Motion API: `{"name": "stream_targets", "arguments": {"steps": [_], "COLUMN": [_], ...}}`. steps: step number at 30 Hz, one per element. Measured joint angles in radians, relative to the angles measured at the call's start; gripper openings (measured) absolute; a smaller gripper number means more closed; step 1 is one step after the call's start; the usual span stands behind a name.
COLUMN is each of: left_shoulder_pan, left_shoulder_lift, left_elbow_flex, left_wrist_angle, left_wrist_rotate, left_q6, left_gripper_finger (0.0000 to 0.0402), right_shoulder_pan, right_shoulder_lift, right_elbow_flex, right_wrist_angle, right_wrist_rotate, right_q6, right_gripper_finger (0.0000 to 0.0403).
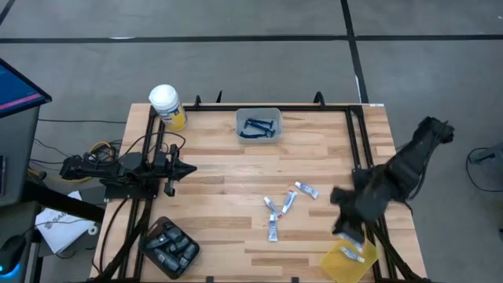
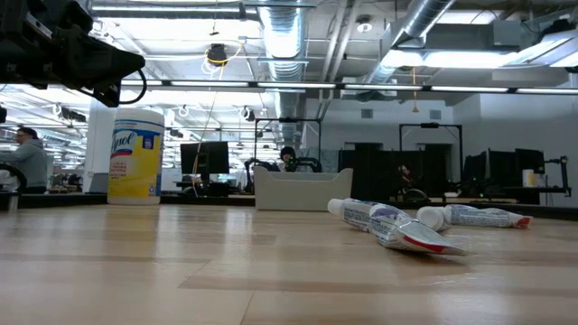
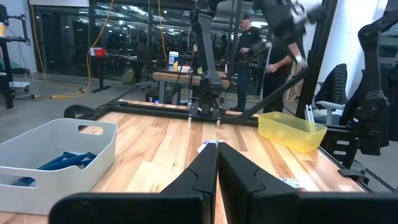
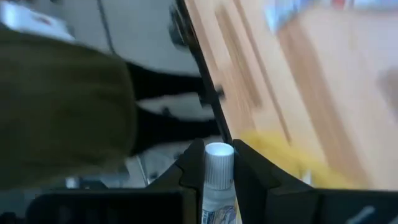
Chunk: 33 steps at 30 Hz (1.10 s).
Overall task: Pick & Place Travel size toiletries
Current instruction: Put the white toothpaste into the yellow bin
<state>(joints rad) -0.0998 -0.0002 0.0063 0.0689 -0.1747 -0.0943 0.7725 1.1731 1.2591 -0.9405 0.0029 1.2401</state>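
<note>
Overhead first: wooden table (image 1: pixel 228 185), the left gripper (image 1: pixel 187 168) parked at the left edge with its fingers pressed together, pointing toward the middle. The right gripper (image 1: pixel 347 233) hangs near the right front corner, high above a yellow bin (image 1: pixel 338 270) that already has a tube lying in it. Four loose tubes (image 1: pixel 284 206) lie scattered in the middle of the table, clear of both arms. A grey bin (image 1: pixel 258 124) at the far edge holds blue razors (image 1: pixel 259 128). A black tray (image 1: pixel 170 246) at the left front corner holds dark oval pods (image 1: pixel 168 244). A yellow jar (image 1: pixel 168 106) with a white lid stands at the far left corner.

Down at table height: the tubes (image 2: pixel 397 227) lie flat on the wood at the right, one crossing another, caps pointing left. The grey bin (image 2: pixel 301 191) sits behind them, the yellow jar (image 2: pixel 135 155) upright farther left. People sit at desks in the room behind.

Left wrist view: the two dark fingers (image 3: pixel 202 177) meet edge to edge, nothing between them. The grey bin (image 3: pixel 59 155) with razors (image 3: pixel 65 160) is close by; across the table sits the yellow bin (image 3: pixel 292 129), with the right arm above it and a person standing behind.

Right wrist view: the right gripper (image 4: pixel 218 163) pinches a white tube (image 4: pixel 219 180), white cap poking out between the fingers, with the table edge and a yellow patch blurred beyond.
</note>
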Motion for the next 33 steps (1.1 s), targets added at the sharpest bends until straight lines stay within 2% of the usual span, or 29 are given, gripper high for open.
{"name": "stream_targets", "arguments": {"steps": [6, 12, 19, 25, 33], "left_shoulder_pan": [0.0, 0.0, 0.0, 0.0, 0.0], "left_shoulder_lift": [0.0, 0.0, 0.0, 0.0, 0.0], "left_elbow_flex": [0.0, 0.0, 0.0, 0.0, 0.0], "left_wrist_angle": [0.0, 0.0, 0.0, 0.0, 0.0], "left_wrist_rotate": [0.0, 0.0, 0.0, 0.0, 0.0], "left_q6": [0.0, 0.0, 0.0, 0.0, 0.0], "left_gripper_finger": [0.0008, 0.0008, 0.0008, 0.0008, 0.0008], "right_shoulder_pan": [0.14, 0.194, 0.196, 0.195, 0.195], "right_shoulder_lift": [0.087, 0.178, 0.294, 0.382, 0.419], "right_elbow_flex": [-0.095, -0.202, -0.253, -0.265, -0.265], "right_wrist_angle": [0.053, 0.156, 0.204, 0.278, 0.294], "right_wrist_rotate": [-0.006, -0.007, -0.015, -0.072, -0.085], "right_q6": [0.198, 0.297, 0.272, 0.221, 0.194], "right_gripper_finger": [0.005, 0.0051, 0.0051, 0.0051, 0.0058]}}
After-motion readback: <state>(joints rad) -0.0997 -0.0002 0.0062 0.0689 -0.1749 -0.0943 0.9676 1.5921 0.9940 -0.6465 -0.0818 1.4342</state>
